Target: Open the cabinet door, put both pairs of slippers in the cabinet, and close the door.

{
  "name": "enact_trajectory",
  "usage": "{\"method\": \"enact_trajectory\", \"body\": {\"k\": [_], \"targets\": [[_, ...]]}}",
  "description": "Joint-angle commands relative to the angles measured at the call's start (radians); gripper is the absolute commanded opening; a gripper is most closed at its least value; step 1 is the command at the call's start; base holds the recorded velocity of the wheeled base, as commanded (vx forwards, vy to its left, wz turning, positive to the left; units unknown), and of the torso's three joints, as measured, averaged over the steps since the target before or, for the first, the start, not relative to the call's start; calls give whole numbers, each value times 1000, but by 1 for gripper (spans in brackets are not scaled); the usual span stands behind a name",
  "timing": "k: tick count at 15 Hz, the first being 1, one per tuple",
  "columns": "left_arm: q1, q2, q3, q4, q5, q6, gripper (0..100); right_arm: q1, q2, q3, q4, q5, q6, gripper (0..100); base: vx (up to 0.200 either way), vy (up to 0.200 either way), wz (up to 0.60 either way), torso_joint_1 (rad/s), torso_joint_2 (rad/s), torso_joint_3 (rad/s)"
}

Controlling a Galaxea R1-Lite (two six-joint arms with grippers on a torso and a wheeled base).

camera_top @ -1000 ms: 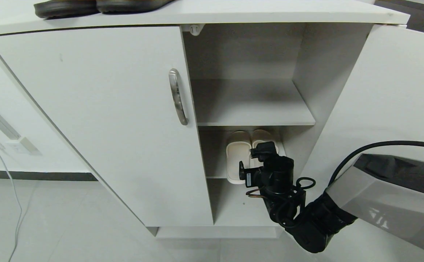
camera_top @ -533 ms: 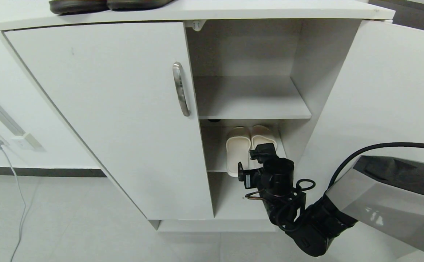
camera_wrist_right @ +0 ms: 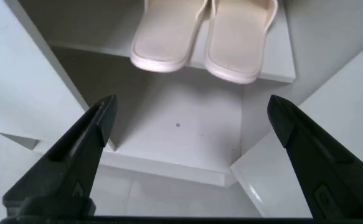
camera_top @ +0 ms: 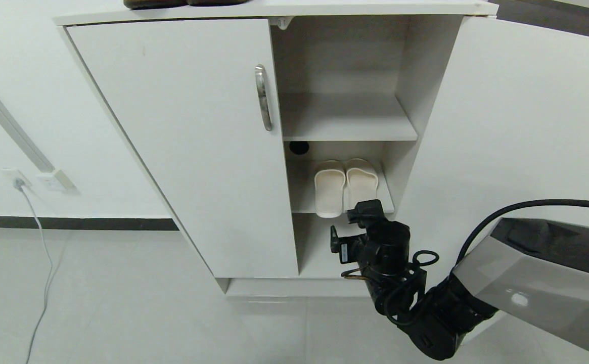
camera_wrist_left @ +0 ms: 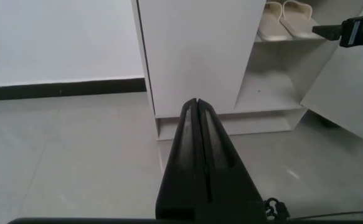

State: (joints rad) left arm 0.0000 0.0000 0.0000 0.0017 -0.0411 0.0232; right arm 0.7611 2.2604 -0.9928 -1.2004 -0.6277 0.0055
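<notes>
Head view dark slippers (camera_top: pixel 157 3) atop cabinet (camera_top: pixel 188 126), left fingers (camera_wrist_left: pixel 184 149) closed, right fingers (camera_wrist_right: pixel 84 146) spread

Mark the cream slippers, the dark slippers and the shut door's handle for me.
cream slippers (camera_top: pixel 329 189): head view, footbed of the left slipper of the pair.
dark slippers (camera_top: pixel 155 3): head view, front edge of one slipper.
door handle (camera_top: pixel 263 97): head view, middle of the metal bar.

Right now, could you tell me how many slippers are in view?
4: two cream slippers side by side on the middle shelf, two dark slippers on the cabinet top, partly out of frame.
</notes>
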Motion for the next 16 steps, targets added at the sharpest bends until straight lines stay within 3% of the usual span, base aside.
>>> {"method": "enact_trajectory", "body": {"k": [1,12,16], "targets": [[0,2,-2,0,0,0,0,-2,4,3,-2,0,-6,100,0,0,0,0,0,0],[0,0,0,0,0,3,0,-2,-7,46,-80,0,-48,100,0,0,0,0,0,0],[0,0,-2,0,0,4,0,-2,-7,46,-82,0,-48,100,0,0,0,5,2,165]]}}
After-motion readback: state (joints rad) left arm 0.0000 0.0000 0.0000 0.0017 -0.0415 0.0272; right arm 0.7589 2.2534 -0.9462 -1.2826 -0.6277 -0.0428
